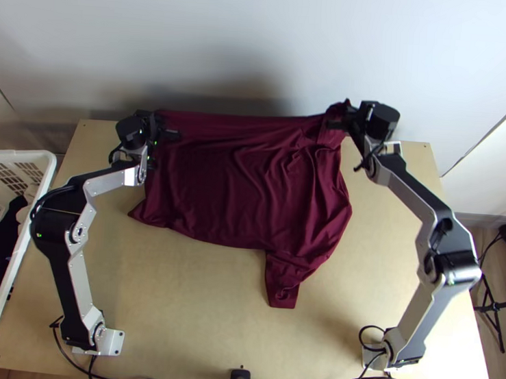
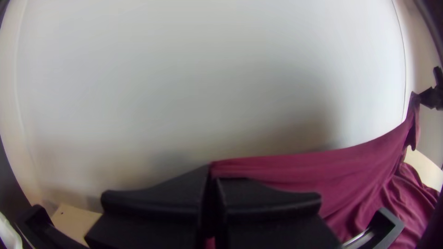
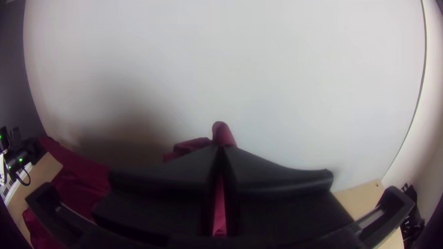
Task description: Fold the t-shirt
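T-shirt [image 1: 218, 194] draped over the table [image 1: 197, 316], its far edge stretched between my left gripper [image 2: 212, 171] and right gripper [image 3: 221, 150], each pinching cloth; I judge I'm straightening it, and next I should lower it evenly before any fold

Light wooden table [image 1: 197, 310] | maroon t-shirt [image 1: 246, 196]: near part resting wrinkled | near edge: arm bases [image 1: 112, 343], black cables [image 1: 69, 361]
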{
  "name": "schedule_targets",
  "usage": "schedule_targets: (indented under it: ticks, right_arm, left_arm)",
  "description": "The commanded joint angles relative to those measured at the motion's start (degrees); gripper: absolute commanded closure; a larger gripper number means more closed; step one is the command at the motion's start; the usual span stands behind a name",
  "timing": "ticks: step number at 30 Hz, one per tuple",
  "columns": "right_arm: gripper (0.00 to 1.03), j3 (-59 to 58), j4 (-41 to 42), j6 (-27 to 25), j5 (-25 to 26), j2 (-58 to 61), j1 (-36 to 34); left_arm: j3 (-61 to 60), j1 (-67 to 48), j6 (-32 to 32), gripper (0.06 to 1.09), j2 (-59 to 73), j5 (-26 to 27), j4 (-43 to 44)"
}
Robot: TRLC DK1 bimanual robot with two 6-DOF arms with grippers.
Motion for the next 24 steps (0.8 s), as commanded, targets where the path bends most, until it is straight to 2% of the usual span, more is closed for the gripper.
schedule_targets:
  ticks: [1,7,11,16,24]
  right_arm:
    - [1.00,-13.81,0.27,-2.22,-0.86,-9.43,0.84]
    - [1.00,-19.00,0.01,-3.01,-0.95,-14.44,1.89]
    - [1.00,-21.28,-3.42,-2.93,-1.74,-15.59,3.30]
    - [1.00,-24.27,-5.79,-2.93,-2.53,-16.55,6.29]
    - [1.00,-25.15,-8.69,-1.78,-4.38,-16.55,6.64]
  left_arm:
    - [-6.54,0.58,3.00,1.05,-2.30,2.33,-0.56]
    - [-11.99,0.76,3.08,1.05,-5.37,5.50,-1.27]
    - [-13.40,1.02,4.23,1.05,-5.64,6.11,-3.46]
    - [-12.34,1.29,5.72,1.05,-6.78,6.64,-13.75]
    - [-12.52,1.64,5.90,1.05,-8.18,7.60,-20.78]
